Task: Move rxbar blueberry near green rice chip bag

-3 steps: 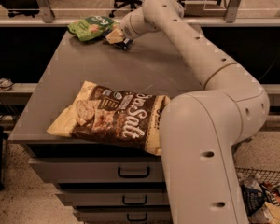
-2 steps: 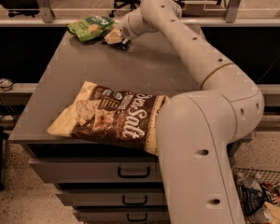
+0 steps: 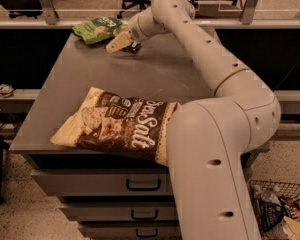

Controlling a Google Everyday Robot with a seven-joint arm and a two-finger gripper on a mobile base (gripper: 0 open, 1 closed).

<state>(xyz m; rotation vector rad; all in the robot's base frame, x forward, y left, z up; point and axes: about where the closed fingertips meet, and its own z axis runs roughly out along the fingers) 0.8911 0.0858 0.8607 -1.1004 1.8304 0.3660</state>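
The green rice chip bag (image 3: 97,29) lies at the far left corner of the grey cabinet top (image 3: 155,74). My gripper (image 3: 121,43) is reached out to the far side, just right of that bag, low over the top. A small dark object, the rxbar blueberry (image 3: 132,48), shows at the fingertips, mostly hidden by the pale fingers (image 3: 116,42). It sits a short way right of the green bag.
A big brown-and-cream "Sea Salt" chip bag (image 3: 117,124) lies at the near edge of the cabinet top, partly under my arm (image 3: 215,149). Drawers (image 3: 140,184) are below. A wire basket of snacks (image 3: 280,209) stands on the floor at the right.
The arm has shifted slightly; the gripper stays beside the green bag with the dark bar at its tips.
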